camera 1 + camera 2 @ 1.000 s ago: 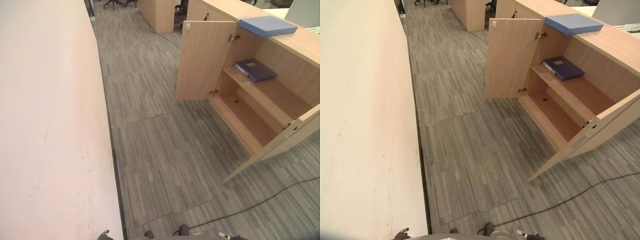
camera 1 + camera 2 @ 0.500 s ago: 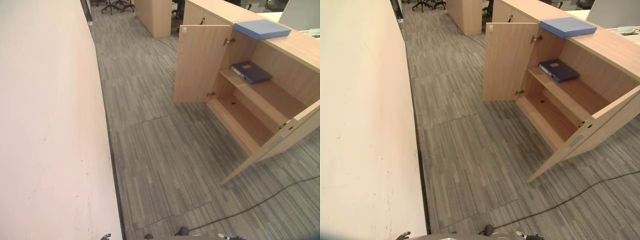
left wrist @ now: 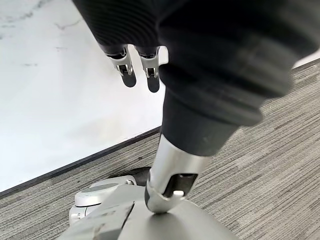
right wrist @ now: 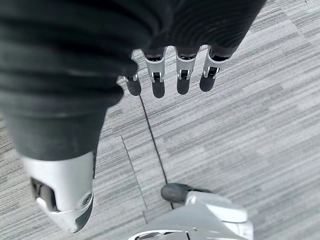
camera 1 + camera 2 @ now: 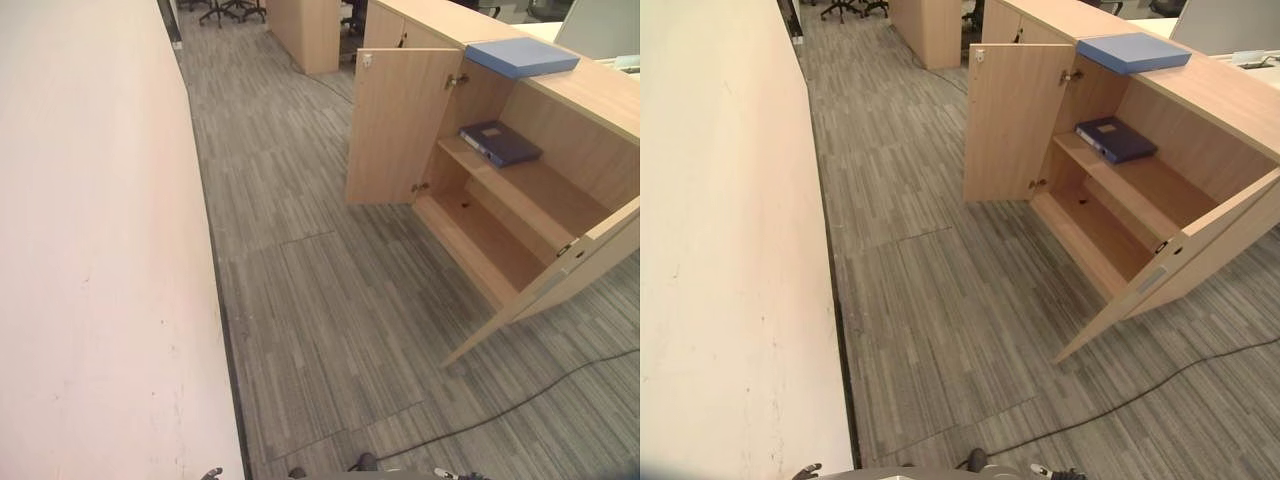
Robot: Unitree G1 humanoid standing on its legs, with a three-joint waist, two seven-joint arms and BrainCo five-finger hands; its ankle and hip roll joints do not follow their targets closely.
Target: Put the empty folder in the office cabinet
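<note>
wall (image 5: pixel 90 250): pale, runs along the left, so the carpet (image 5: pixel 330 300) lane beside it is the way to the work
left hand (image 3: pixel 140 70): hangs at the robot's side, fingers straight and relaxed, holding nothing
door (image 5: pixel 400 125): swung wide open, so the shelves can be reached from the front
cabinet (image 5: pixel 560 100): light wood, ahead on the right, both doors open, well apart from the robot
dark folder (image 5: pixel 500 143): lies flat on the upper shelf, at its far end; navy with a small pale label; likely not the one to move
light folder (image 5: pixel 522 57): light blue, flat, closed, lies on the cabinet top above the open bay; probably the empty one, not yet picked up
right hand (image 4: pixel 170 75): hangs down over the carpet, fingers straight, empty
</note>
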